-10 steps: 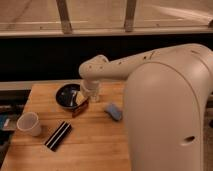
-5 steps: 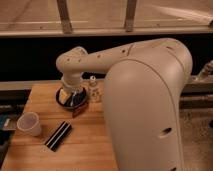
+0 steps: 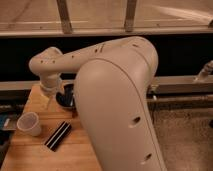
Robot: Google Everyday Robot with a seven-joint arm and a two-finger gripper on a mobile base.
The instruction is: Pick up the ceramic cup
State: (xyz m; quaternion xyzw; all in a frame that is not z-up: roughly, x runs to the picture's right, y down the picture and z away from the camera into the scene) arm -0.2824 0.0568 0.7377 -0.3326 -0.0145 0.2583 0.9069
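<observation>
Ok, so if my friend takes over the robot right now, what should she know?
Gripper: open, holding nothing, over the back left of the wooden table, just left of the dark bowl.
Ceramic cup: upright near the table's left edge, in front of the gripper and apart from it.
Done: the cup is not gripped yet.
Left: move the gripper to the cup, close on it, lift. Mind the black bar lying right of the cup.

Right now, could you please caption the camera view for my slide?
Arm reaches over the table; open gripper hangs beside the bowl, apart from the cup.
</observation>
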